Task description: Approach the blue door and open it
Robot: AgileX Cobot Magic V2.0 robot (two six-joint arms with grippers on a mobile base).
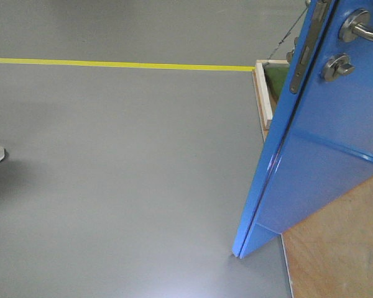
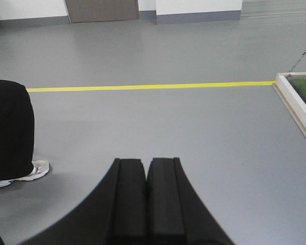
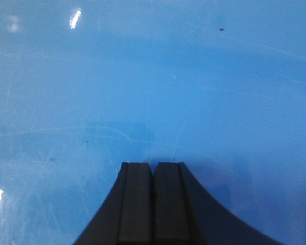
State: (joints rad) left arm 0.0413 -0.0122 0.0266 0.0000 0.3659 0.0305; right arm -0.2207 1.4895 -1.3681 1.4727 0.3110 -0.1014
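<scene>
The blue door stands at the right of the front view, swung so that its edge faces me. It carries a silver lever handle, a round thumb-turn lock and a metal edge plate. In the right wrist view the glossy blue door fills the frame. My right gripper is shut and empty, its tips close to the door face. My left gripper is shut and empty over the grey floor. Neither gripper shows in the front view.
A yellow floor line runs across the grey floor. A white-framed wooden base with green inside lies behind the door, also in the left wrist view. A plywood board lies at the door's foot. A person's leg and shoe stand at left.
</scene>
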